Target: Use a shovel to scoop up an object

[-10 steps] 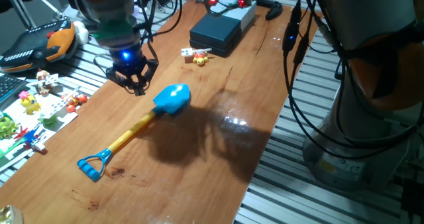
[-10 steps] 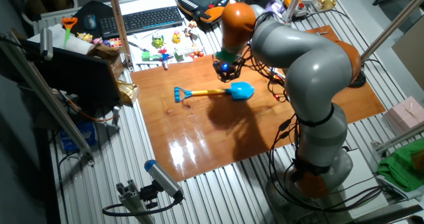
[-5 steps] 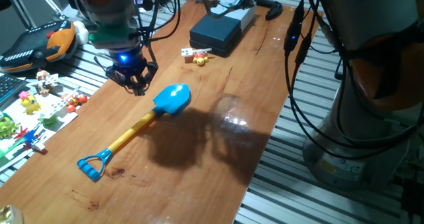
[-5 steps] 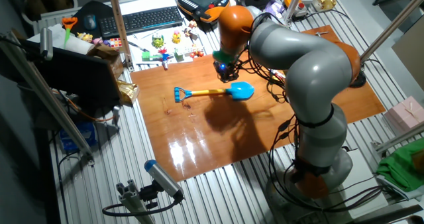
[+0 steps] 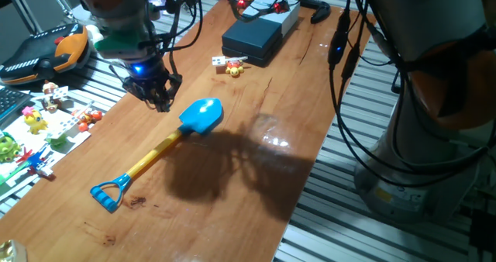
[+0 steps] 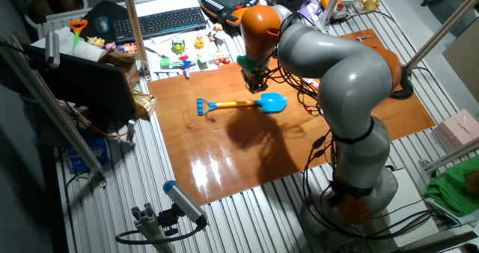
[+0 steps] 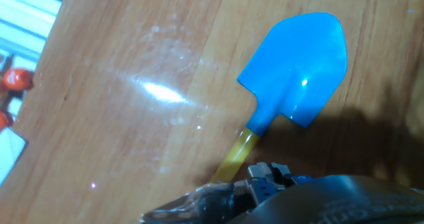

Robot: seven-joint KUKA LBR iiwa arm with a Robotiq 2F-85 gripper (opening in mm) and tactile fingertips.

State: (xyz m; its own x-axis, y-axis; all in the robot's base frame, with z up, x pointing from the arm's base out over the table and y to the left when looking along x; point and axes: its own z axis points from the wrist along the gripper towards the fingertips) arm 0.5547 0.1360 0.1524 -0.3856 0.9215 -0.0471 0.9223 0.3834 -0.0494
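The shovel [image 5: 200, 115] lies flat on the wooden table, its blue blade toward the far side, its yellow shaft and blue loop end [image 5: 107, 194] toward the near edge. It also shows in the other fixed view [image 6: 272, 102] and in the hand view [image 7: 298, 65]. My gripper [image 5: 160, 101] hangs just left of the blade, above the table, fingers together and holding nothing; it also shows in the other fixed view [image 6: 254, 84]. The object, a tiny yellow figure with red bits [image 5: 234, 69], sits beyond the blade, near a dark box.
A small white block with dark dots [image 5: 219, 61] lies beside the figure. A dark blue box [image 5: 252, 37] stands at the back. Small toys [image 5: 35, 121] and a keyboard [image 6: 171, 19] lie off the table's left side. Cables hang from the arm on the right.
My gripper has stayed in place near the shovel blade. The shovel and the figure have not moved.
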